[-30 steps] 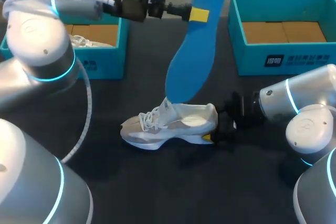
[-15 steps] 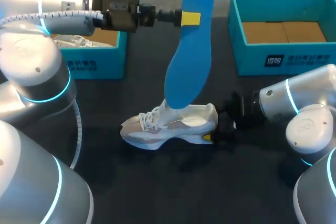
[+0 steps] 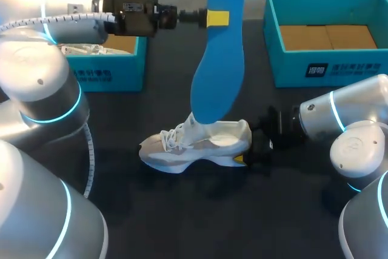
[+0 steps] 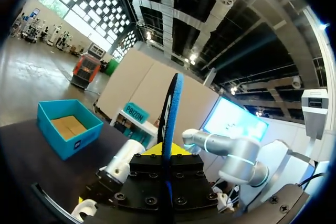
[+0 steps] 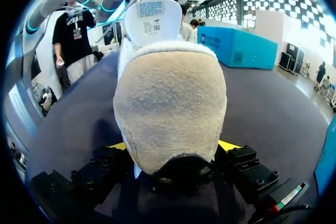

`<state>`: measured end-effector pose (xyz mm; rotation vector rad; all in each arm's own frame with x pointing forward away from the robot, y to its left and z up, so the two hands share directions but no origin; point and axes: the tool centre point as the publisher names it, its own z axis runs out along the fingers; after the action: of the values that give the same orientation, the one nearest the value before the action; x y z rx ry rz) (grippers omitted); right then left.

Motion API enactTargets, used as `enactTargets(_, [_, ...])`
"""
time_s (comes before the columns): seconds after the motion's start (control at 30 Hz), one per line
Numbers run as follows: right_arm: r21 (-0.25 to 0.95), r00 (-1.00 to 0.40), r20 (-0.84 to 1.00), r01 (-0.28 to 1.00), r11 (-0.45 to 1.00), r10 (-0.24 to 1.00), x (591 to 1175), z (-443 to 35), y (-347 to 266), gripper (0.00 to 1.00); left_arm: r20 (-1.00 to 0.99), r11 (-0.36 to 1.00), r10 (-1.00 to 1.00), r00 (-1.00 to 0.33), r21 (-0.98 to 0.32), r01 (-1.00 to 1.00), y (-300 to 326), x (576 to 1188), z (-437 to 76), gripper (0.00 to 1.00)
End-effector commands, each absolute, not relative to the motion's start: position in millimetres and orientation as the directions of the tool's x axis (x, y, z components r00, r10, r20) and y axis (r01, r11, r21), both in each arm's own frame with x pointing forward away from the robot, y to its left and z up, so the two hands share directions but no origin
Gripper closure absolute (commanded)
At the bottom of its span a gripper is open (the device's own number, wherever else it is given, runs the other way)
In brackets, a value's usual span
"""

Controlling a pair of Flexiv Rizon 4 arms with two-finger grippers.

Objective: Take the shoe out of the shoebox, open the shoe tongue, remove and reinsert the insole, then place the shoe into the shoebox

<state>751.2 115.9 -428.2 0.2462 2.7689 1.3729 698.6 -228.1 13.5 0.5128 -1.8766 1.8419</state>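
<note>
Blue insole [image 3: 217,59] upright over white shoe [image 3: 194,144]

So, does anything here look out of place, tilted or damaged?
Nothing spilled or damaged. Only the blue insole stands out: the left end effector holds it almost upright above the shoe, lower end well above the opening. The right end effector grips the heel.

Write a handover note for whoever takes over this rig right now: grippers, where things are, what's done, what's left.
Left gripper: shut on the blue insole, held upright, its lower end well above the shoe's opening.
Right gripper: shut on the heel of the shoe, which stands on the table between the left shoebox and the right shoebox.
Done: shoe out of its box.
Left: seat the insole fully, then box the shoe.
</note>
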Motion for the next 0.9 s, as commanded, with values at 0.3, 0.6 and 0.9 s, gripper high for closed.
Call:
enactTargets(0.3, [0.792,-0.986,0.032,0.124,0.598,0.161,750.1,-431.6,118.8,1.0,0.627,-0.076,0.055,-0.777,-0.773,-0.629,-242.6,666.4,38.4,1.0])
enactTargets(0.6, [0.792,-0.986,0.032,0.124,0.598,0.161,750.1,-431.6,118.8,1.0,0.633,-0.078,0.111,-0.766,-0.763,-0.641,-244.5,646.9,51.1,1.0])
enactTargets(0.9, [0.792,-0.986,0.032,0.124,0.598,0.161,750.1,-431.6,118.8,1.0,0.641,-0.082,0.134,-0.756,-0.753,-0.653,-242.4,636.7,50.3,1.0])
